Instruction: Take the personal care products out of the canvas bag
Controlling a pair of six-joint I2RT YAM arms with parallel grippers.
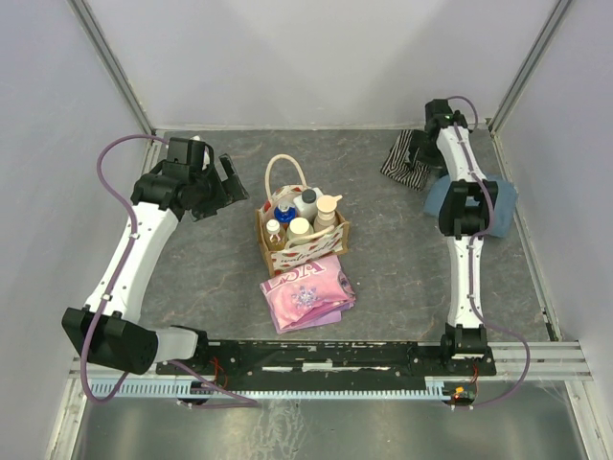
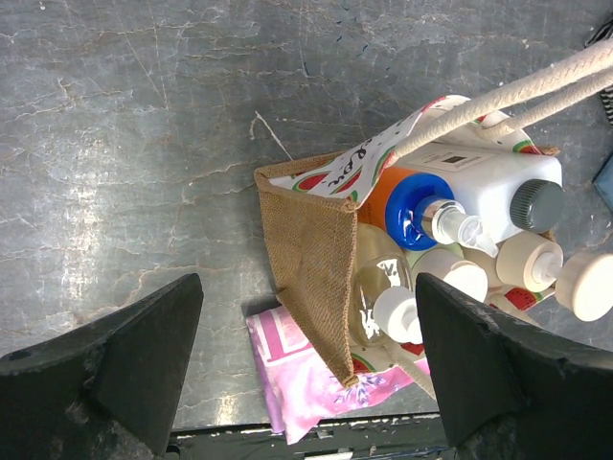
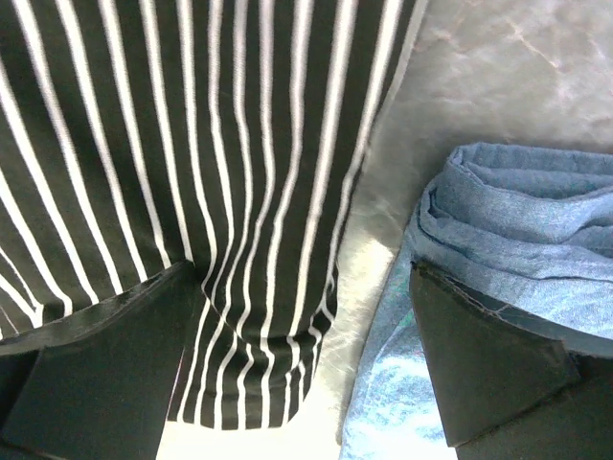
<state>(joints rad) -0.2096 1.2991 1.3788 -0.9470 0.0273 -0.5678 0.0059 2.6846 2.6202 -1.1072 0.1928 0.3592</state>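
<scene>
While canvas bag (image 1: pixel 299 247) stands upright on table (image 1: pixel 402 278), pink cloth (image 1: pixel 306 292) touches its near side. Left gripper (image 1: pixel 223 179) near bag's left, fingers spread, empty. Right gripper (image 1: pixel 419 149) well right of bag, over striped cloth (image 1: pixel 404 163), fingers spread, empty. Bottles (image 1: pixel 299 225) inside bag: orange bottle (image 2: pixel 378 196), white bottle (image 2: pixel 479 177), beige pump bottle (image 1: pixel 328 209).

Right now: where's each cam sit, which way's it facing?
Top external: above and behind the arm bases, looking down at the table; both arms show, left hand by the canvas bag, right hand over the striped cloth.
Left wrist: on the left arm, looking down at the bag's corner and bottles; its open fingers show.
Right wrist: on the right arm, looking down at striped cloth and blue cloth; its open fingers show.
Shared: top and left wrist, bag and pink cloth; top and right wrist, those two cloths.
</scene>
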